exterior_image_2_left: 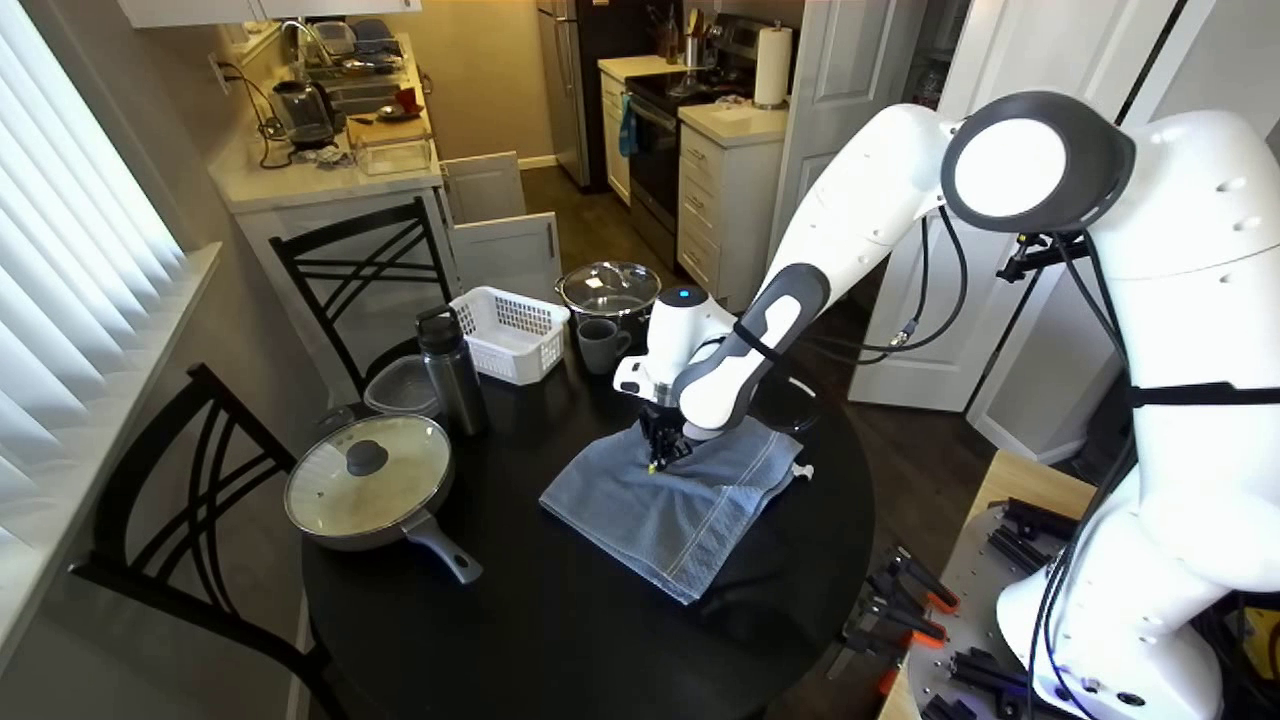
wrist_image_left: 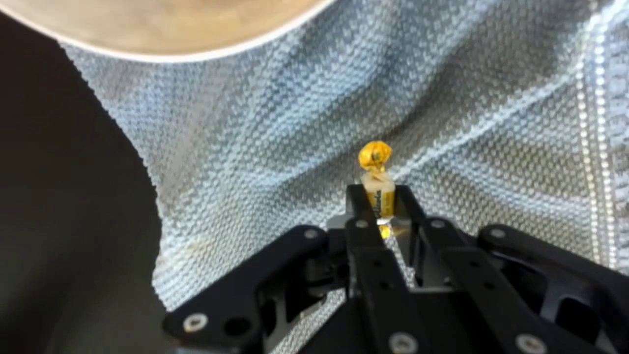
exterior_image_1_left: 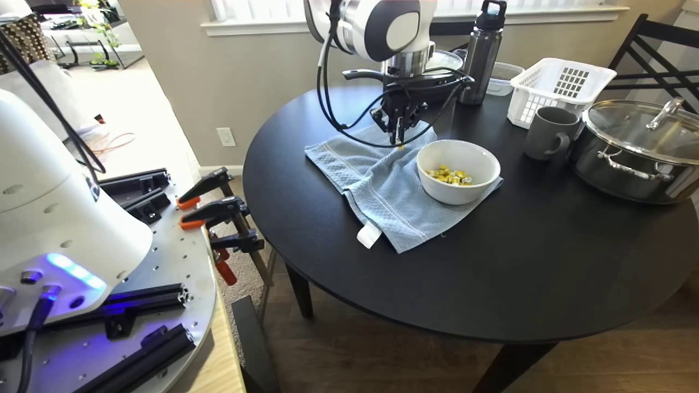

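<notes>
the black two-fingered gripper (wrist_image_left: 379, 202) clasps an oblong yellow-and-white wrapped candy (wrist_image_left: 378, 184) mid-body, within the edges of the blue woven towel (wrist_image_left: 295, 152); probably light, hard, slick-wrapped, best pinched there

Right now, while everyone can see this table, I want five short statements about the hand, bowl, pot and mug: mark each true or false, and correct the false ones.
1. The hand grips a wrapped candy. True.
2. The bowl sits on the cloth. True.
3. The bowl is empty. False: yellow candies lie in it.
4. The pot has its lid on. True.
5. The mug stands inside the basket. False: the mug stands on the table.
</notes>
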